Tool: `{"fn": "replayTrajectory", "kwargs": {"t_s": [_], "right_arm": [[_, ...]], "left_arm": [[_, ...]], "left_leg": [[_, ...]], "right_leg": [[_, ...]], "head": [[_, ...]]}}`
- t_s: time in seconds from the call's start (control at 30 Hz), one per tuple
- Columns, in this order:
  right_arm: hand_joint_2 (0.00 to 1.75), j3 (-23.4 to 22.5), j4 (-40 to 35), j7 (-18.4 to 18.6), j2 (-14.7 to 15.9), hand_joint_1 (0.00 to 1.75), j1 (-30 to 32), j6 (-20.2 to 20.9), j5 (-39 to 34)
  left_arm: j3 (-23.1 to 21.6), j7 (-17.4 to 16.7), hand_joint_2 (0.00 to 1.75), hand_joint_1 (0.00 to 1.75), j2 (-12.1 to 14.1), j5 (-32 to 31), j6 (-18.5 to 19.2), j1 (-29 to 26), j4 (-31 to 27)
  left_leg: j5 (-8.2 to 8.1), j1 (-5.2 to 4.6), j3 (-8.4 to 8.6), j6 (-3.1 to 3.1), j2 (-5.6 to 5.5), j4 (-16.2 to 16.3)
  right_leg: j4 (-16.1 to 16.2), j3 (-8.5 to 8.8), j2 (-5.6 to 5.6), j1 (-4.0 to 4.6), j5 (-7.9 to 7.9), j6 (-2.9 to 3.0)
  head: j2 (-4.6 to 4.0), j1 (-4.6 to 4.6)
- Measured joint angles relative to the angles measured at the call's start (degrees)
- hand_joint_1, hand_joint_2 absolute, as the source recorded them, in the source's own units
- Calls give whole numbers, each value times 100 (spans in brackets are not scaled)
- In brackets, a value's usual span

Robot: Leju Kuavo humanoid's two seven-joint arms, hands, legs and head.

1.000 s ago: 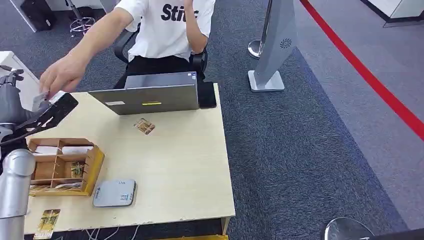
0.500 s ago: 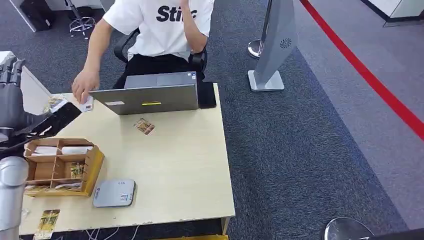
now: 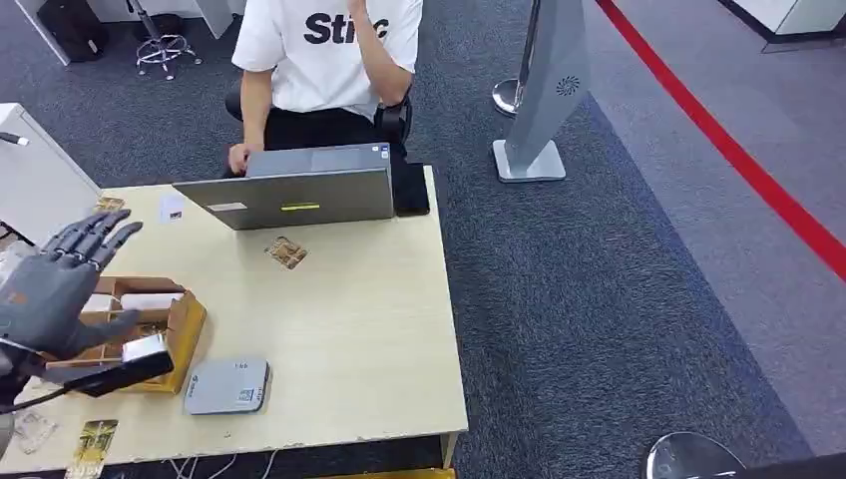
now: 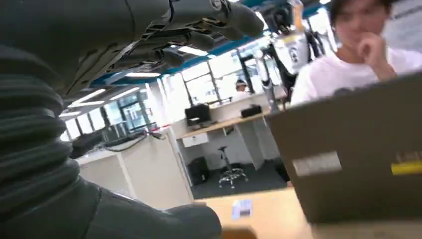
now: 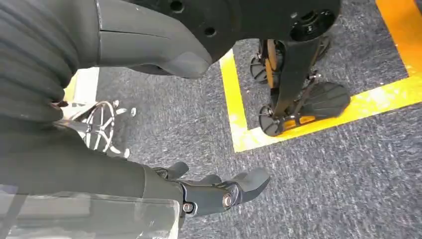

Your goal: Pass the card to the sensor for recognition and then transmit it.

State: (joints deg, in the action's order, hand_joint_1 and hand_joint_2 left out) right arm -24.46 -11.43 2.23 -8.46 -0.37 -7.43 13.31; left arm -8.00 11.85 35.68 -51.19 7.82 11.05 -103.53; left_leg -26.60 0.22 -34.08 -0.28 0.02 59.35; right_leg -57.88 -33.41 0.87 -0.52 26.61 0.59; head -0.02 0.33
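Observation:
My left hand (image 3: 58,286) hovers over the wooden organizer (image 3: 185,324) at the table's left, fingers spread and holding nothing. In the left wrist view the left hand (image 4: 164,30) is just as bare. A small white card (image 3: 172,208) lies flat on the table beside the laptop's left corner; the left wrist view shows this card (image 4: 242,209) too. The grey flat sensor (image 3: 227,386) sits near the front edge, right of the organizer. Another patterned card (image 3: 286,251) lies mid-table. My right hand (image 5: 219,191) hangs over the carpet, fingers loosely bent, with nothing in them.
A grey laptop (image 3: 299,195) stands open at the table's far edge, with a seated person (image 3: 324,50) behind it, one hand at its back left. More cards (image 3: 93,445) lie at the front left corner. A grey stand (image 3: 544,100) is on the carpet to the right.
The person took the white card from my left hand, laid it by the laptop and pulled the arm back. My left hand came down and nearer, over the organizer.

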Motion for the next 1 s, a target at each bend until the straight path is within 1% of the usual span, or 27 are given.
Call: {"fn": "replayTrajectory", "kwargs": {"t_s": [0.13,0.23,0.33,0.47,0.57,0.73,0.83,1.0], "right_arm": [[175,-33,0,18,2,0,-4,33,7],[175,-59,0,20,2,0,-8,33,7],[175,-81,0,61,7,0,-7,35,7],[175,-114,0,87,9,0,-3,39,7],[175,-116,0,96,9,0,-4,42,7],[175,-116,0,101,9,0,-4,42,15],[175,-116,0,111,9,0,-6,53,33],[175,-116,0,109,9,0,-15,66,44]], "left_arm": [[-123,100,175,0,659,33,147,-423,-175],[-169,105,175,0,910,31,201,-560,-232],[-289,109,175,0,1288,31,333,-738,-309],[-378,96,175,0,1623,22,352,-939,-363],[-422,94,175,0,1758,22,352,-999,-381],[-472,48,175,0,1878,-9,361,-1033,-400],[-483,-38,175,0,1964,-52,361,-1093,-411],[-499,-265,175,0,1904,-319,234,-1262,-403]], "left_leg": [[0,3,-1,0,-3,0],[0,3,-4,0,-11,-1],[0,2,-2,0,-6,-2],[0,3,-3,0,-10,-1],[0,2,-4,0,-12,-1],[0,2,-4,0,-12,-1],[0,2,-3,0,-11,-1],[0,2,-4,0,-12,-1]], "right_leg": [[0,-1,-4,3,2,2],[0,2,-12,4,2,2],[0,1,-8,4,0,2],[0,2,-11,4,1,2],[0,4,-16,4,1,2],[0,3,-17,4,0,2],[0,4,-17,4,0,2],[1,4,-17,4,1,2]], "head": [[0,-2],[0,0],[0,-2],[0,0],[0,0],[0,4],[0,0],[0,0]]}}
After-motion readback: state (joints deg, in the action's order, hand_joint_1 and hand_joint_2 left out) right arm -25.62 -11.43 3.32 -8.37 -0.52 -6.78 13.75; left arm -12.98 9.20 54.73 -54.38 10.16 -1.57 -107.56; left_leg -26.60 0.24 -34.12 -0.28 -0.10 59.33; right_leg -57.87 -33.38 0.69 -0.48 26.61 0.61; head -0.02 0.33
